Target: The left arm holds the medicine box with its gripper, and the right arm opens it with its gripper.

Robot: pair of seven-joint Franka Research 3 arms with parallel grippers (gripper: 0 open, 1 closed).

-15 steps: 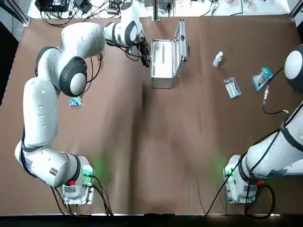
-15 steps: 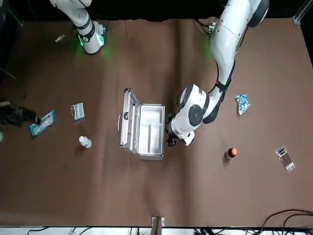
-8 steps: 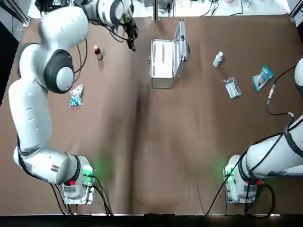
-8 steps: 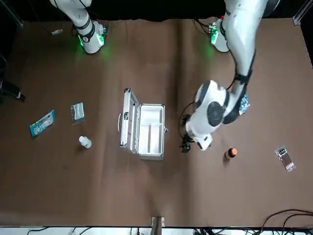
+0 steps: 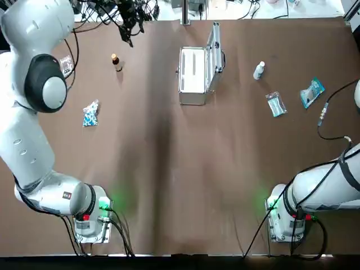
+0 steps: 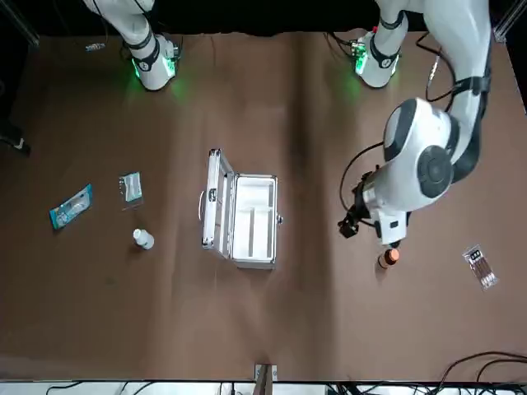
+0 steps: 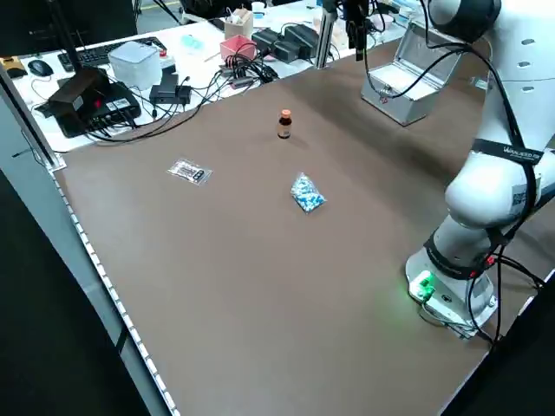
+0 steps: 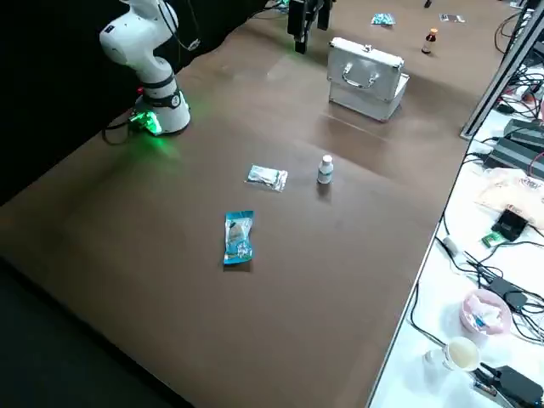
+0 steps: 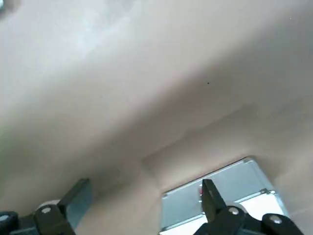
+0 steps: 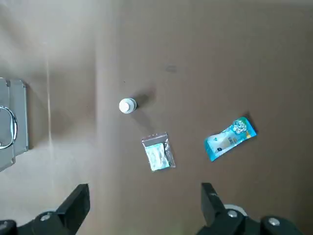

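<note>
We see the right gripper hanging high over the robot's right side of the bench, its fingers spread and holding nothing. Below it lie a clear sachet, a blue pouch and a white bottle. Farther out, mid-bench, the medicine box stands open with its lid upright, and neither arm touches it. Off to its left, raised near a brown bottle, we find the left gripper, likewise spread wide and empty.
</note>
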